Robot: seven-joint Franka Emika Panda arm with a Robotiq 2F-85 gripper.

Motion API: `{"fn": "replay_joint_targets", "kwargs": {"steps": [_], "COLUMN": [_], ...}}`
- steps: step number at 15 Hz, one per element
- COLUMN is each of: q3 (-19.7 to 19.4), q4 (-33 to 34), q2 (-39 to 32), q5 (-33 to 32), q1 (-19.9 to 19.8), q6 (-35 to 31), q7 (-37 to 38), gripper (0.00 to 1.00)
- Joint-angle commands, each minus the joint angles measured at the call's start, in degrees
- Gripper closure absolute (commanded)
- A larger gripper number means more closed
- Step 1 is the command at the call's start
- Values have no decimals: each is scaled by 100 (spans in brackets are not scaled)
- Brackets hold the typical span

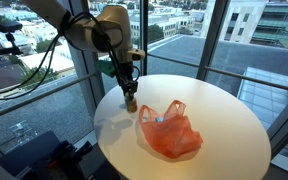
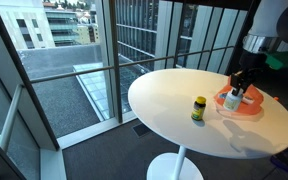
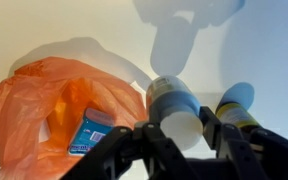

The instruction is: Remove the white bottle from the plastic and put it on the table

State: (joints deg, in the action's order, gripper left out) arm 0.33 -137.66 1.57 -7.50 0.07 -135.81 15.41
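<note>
A: Where is the white bottle (image 3: 174,105)?

B: Out of the bag (image 3: 44,100), just beside it. In the wrist view it is between the bag's open mouth and a dark bottle (image 3: 236,103) with a yellow cap.

A: And the gripper (image 3: 181,125)?

B: Clamped on the white bottle. One finger (image 3: 152,138) presses each side of the pale body, with no gap showing.

A: Is the bottle resting on the table (image 3: 84,25)?

B: No; the gripper is holding it clear of the table. In an exterior view the gripper (image 2: 238,88) hangs over the bag (image 2: 246,106), with something white under it.

A: What does the other angle give?

B: The gripper (image 1: 129,88) points straight down near the table's (image 1: 224,120) edge, above and to one side of the yellow-capped bottle (image 1: 130,101), and the orange bag (image 1: 169,130) lies crumpled near the middle (the white bottle is too small to pick out there).

A: Anything left in the bag?

B: A small packet (image 3: 89,132) with a blue label.
</note>
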Motion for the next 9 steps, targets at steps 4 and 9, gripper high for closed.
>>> {"fn": "replay_joint_targets", "kwargs": {"steps": [4,9], "q3": [48,76], "q4": [-4,-8], "q2": [-446,-718], "q5": [462,607], "q1": [66,100], "q6": [-371,-578], "q7": [-224,-440], "gripper": [81,81]}}
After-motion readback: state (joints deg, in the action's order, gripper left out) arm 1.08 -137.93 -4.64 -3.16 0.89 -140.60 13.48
